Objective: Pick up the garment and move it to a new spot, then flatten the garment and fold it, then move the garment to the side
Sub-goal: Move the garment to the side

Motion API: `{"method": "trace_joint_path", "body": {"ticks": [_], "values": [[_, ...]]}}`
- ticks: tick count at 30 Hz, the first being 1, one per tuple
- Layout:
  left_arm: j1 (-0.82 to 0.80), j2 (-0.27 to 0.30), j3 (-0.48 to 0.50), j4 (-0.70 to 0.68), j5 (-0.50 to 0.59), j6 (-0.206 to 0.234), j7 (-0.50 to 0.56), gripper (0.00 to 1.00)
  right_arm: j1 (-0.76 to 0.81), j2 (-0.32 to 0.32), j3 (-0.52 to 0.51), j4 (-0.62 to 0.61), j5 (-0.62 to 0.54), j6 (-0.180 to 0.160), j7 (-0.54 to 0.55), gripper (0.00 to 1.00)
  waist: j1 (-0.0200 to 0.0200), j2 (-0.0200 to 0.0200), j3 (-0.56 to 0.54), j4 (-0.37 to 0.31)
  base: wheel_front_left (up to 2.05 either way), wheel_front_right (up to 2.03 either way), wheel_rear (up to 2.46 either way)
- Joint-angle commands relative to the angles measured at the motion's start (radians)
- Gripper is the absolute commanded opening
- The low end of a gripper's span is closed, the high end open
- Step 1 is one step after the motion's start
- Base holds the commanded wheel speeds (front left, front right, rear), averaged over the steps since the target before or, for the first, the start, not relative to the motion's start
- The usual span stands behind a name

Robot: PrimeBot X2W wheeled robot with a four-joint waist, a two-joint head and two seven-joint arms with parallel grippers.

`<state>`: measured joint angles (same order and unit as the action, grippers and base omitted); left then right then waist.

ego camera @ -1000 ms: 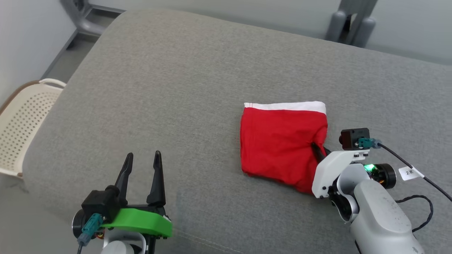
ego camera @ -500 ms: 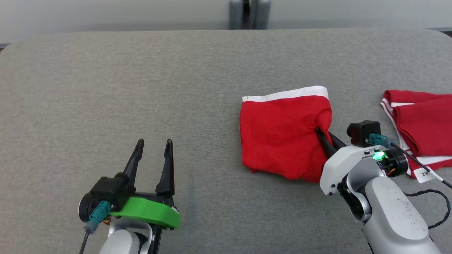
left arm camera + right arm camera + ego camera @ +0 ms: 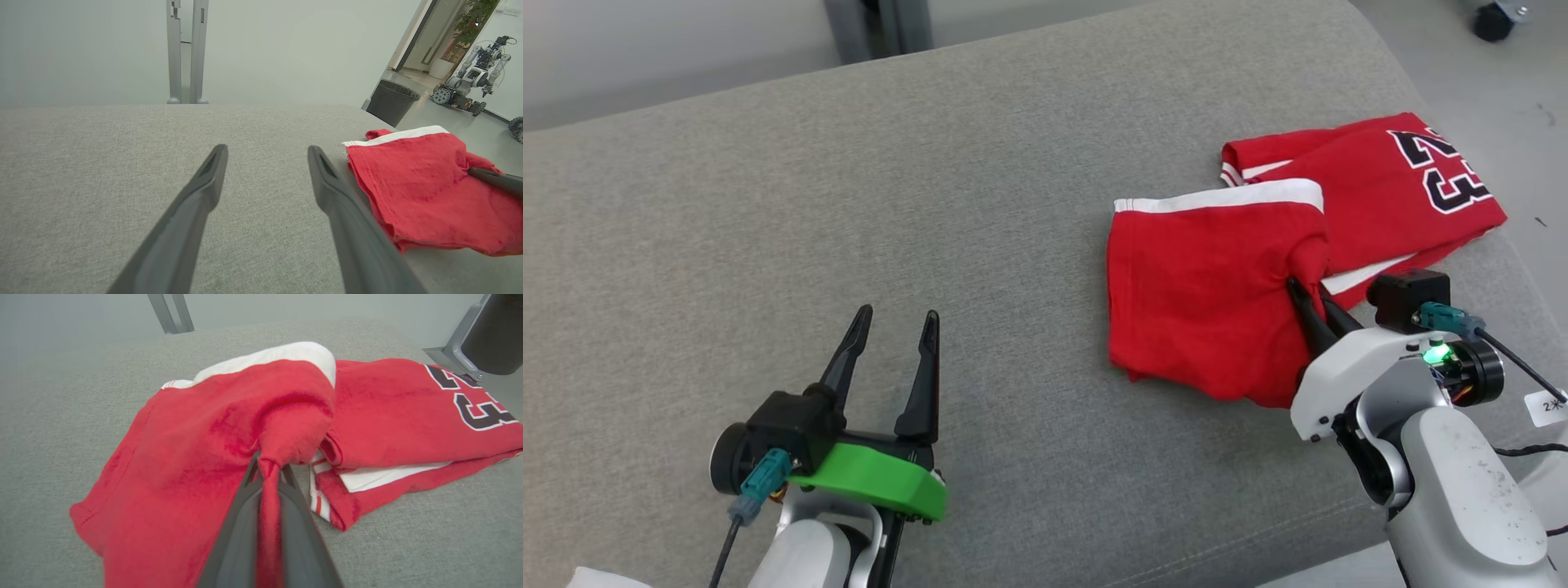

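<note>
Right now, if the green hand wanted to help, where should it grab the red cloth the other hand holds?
Probably the left edge of the folded red garment, near its white band, coming in low from the left. That edge lies free on the cushion, facing the open left gripper; the right gripper pinches the right edge.

I see a red jersey [image 3: 1364, 192] numbered 23 lying at the right end of the grey cushion [image 3: 849, 204]. Beyond that edge I make out a black bin [image 3: 391, 101] and another wheeled robot [image 3: 470, 83].
</note>
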<state>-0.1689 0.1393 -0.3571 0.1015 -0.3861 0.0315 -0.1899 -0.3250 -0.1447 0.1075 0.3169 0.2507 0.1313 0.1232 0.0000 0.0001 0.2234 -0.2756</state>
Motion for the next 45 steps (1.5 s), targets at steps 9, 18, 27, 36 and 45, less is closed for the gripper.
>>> {"method": "trace_joint_path", "body": {"ticks": [9,18,27,36,45], "values": [[-0.020,0.017,0.000,-0.008,-0.006,0.011,0.006,1.00,-0.077,-0.041,0.004,0.040,-0.028,-0.001,0.004,0.00,0.0000,-0.0001,0.028,0.011,0.00,0.00,0.00],[-0.023,0.007,-0.007,-0.001,-0.014,0.012,-0.007,1.00,-0.148,-0.226,-0.023,0.076,-0.029,-0.001,0.084,0.00,0.0000,-0.0001,0.038,0.088,0.00,0.00,0.00],[-0.028,0.019,-0.011,0.002,-0.010,0.017,-0.009,1.00,-0.215,-0.346,-0.090,0.185,-0.024,-0.001,0.111,0.00,0.0000,-0.0001,0.066,0.153,0.00,0.00,0.00],[-0.022,0.029,-0.017,-0.011,-0.009,0.023,0.000,1.00,-0.248,-0.365,-0.211,0.317,-0.066,-0.001,0.053,0.00,0.0000,-0.0001,0.079,0.185,0.00,0.00,0.00],[-0.006,0.045,-0.023,-0.016,-0.009,0.031,0.012,1.00,-0.241,-0.297,-0.284,0.422,-0.119,-0.001,-0.007,1.00,0.0000,-0.0001,0.073,0.172,0.00,0.00,0.00]]}}
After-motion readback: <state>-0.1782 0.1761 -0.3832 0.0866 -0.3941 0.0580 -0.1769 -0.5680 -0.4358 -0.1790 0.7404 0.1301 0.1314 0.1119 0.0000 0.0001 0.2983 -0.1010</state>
